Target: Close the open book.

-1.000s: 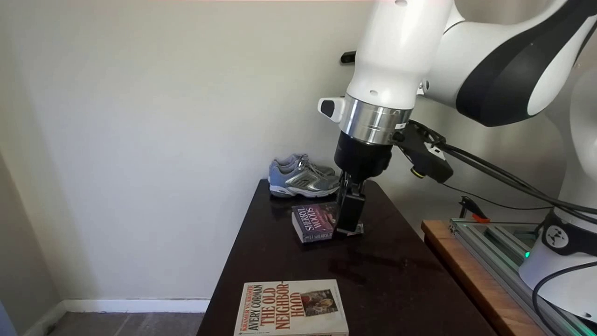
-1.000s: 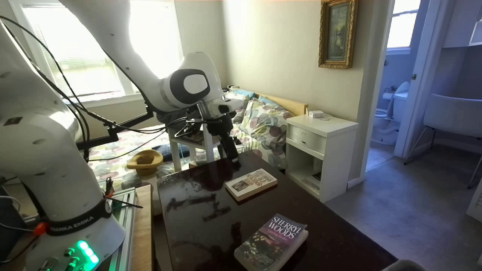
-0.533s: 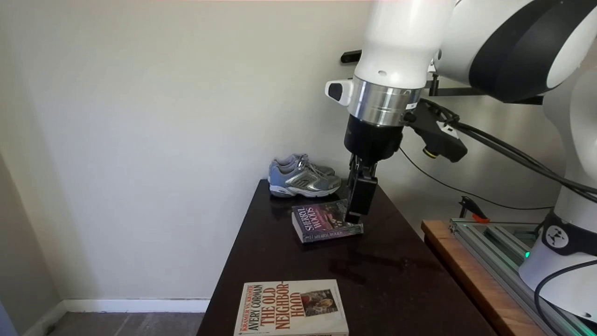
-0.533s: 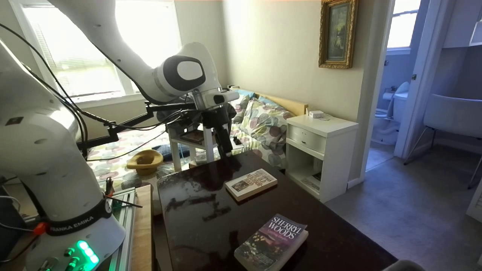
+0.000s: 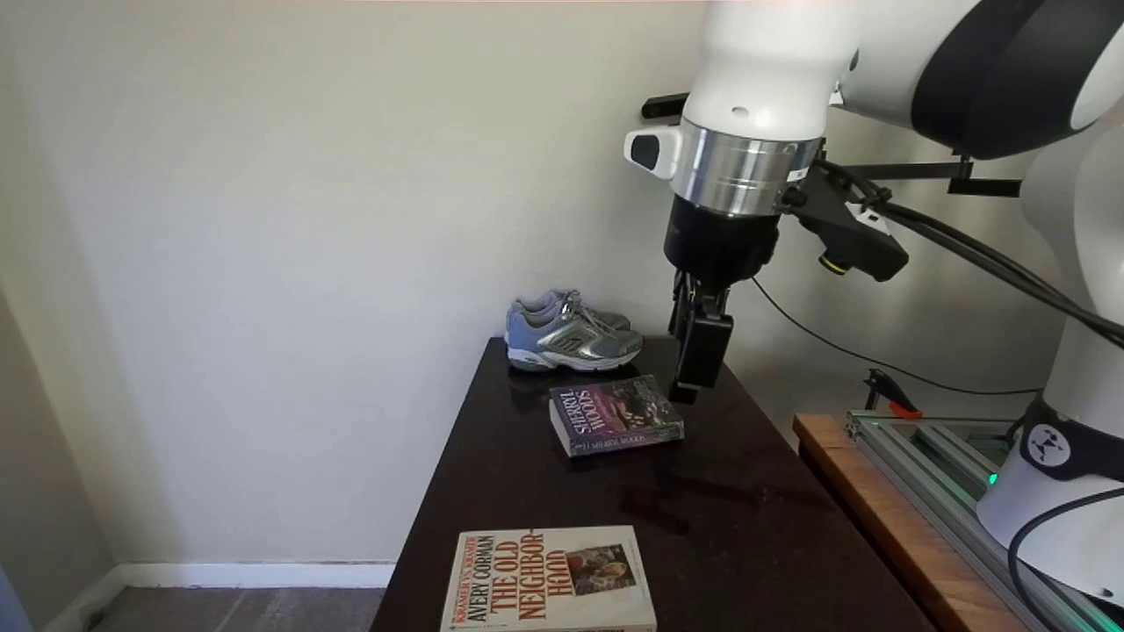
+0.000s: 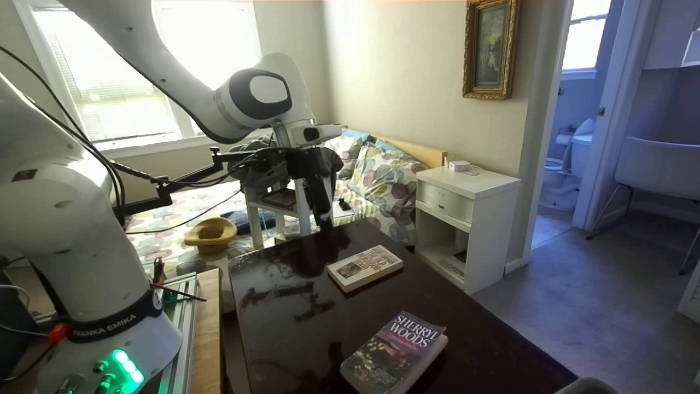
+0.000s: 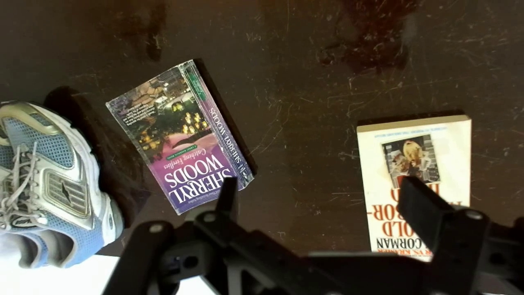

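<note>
Lying closed on the dark table [image 5: 536,491], the paperback [image 5: 615,417] sits toward five o'clock in an exterior view, its cover up, so I judge the closing done. The gripper [image 5: 685,392] hangs at two o'clock from it, touching nothing visible; taking it clear is, I judge, all that may be left. At six o'clock, the cream book [image 5: 544,575] reads KRAMER VS. KRAMER, AVERY CORMAN and THE OLD NEIGHBORHOOD.

In an exterior view the robot's base [image 6: 104,290], at eight o'clock, is marked FRANKA EMIKA. The paperback, between five and six o'clock, shows SHERRYL WOODS in pale capitals, and its cover looks nearly flat, with no pages laid open.

In the wrist view the gripper's fingers [image 7: 425,217] stand wide apart with nothing pinched between them. The paperback is at nine o'clock, its writing upside down: SHERRYL WOODS, the title Catching Fireflies, and the author's name again down the spine; the smallest print is too fine to read. At eight o'clock from it, a shoe [image 7: 61,184] carries a small dark mark whose brand I cannot tell.
</note>
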`<action>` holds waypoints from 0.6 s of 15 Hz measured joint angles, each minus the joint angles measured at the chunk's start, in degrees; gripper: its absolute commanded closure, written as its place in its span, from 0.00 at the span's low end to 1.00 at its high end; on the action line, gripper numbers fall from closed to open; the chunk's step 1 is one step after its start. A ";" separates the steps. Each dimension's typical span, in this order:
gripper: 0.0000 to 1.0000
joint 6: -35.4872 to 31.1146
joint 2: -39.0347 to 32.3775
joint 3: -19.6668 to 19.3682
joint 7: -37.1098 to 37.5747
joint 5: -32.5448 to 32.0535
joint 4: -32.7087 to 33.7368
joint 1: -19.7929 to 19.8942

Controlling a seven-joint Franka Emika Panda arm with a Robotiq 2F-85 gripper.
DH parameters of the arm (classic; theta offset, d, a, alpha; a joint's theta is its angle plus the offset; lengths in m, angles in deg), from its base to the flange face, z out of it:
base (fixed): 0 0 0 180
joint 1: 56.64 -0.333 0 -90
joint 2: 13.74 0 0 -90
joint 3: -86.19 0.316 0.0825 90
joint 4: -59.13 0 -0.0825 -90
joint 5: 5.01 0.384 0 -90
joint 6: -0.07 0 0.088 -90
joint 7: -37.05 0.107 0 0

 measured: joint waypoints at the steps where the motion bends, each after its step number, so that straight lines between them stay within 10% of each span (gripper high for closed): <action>1: 0.00 0.36 0.14 0.04 -0.03 0.00 0.00 -0.18; 9: 0.00 0.91 0.22 5.08 -0.04 0.50 -0.11 4.12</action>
